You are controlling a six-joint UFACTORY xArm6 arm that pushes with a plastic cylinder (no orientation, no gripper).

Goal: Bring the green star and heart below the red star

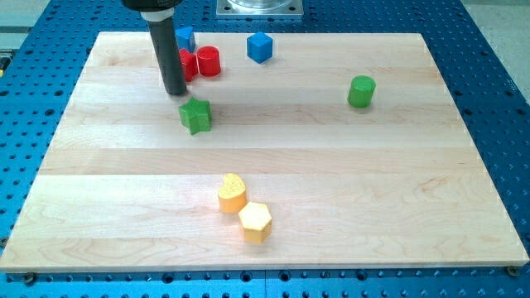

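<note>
My tip (175,92) rests on the board near the view's top left. The green star (196,115) lies just below and to the right of the tip, close to it; I cannot tell if they touch. A red block (189,64), probably the red star, is partly hidden behind the rod. The yellow heart (232,193) lies far below, near the view's bottom centre.
A red cylinder (209,61) stands right of the red star. A blue block (185,37) sits above it, a blue cube (259,47) further right. A green cylinder (361,91) is at the right. A yellow hexagon (255,221) touches the heart. Wooden board (397,190).
</note>
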